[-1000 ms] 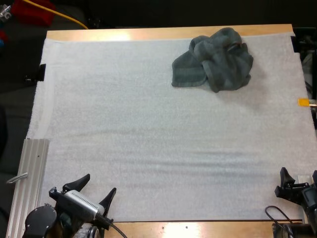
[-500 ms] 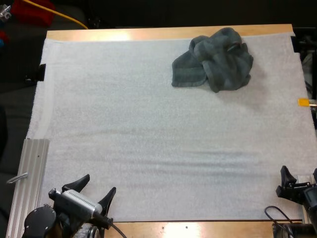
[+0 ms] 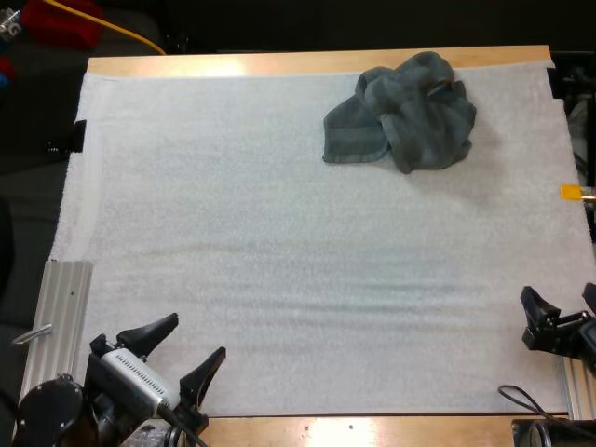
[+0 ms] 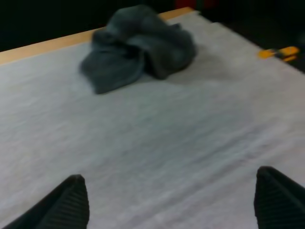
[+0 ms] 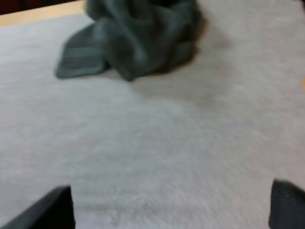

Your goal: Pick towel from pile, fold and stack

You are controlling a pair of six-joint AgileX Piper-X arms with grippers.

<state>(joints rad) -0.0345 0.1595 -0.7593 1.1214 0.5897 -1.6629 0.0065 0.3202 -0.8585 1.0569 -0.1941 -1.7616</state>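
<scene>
A crumpled dark grey-green towel (image 3: 402, 112) lies on the white mat (image 3: 279, 223) near its far right corner; it also lies far ahead of each wrist camera (image 4: 138, 45) (image 5: 136, 36). My left gripper (image 3: 191, 346) hovers over the mat's near left edge, open, its two black fingertips (image 4: 71, 198) wide apart with bare mat between them. At the near right edge my right gripper (image 3: 561, 303) is open too, one fingertip (image 5: 52, 202) well away from the other. Both grippers are far from the towel.
A ribbed metal rail (image 3: 56, 335) runs along the mat's near left side. The wooden table edge (image 3: 307, 61) shows behind the towel. Wide bare mat stretches between the grippers and the towel.
My left gripper has risen a little. My right gripper has moved a little forward over the mat. The towel has not moved.
</scene>
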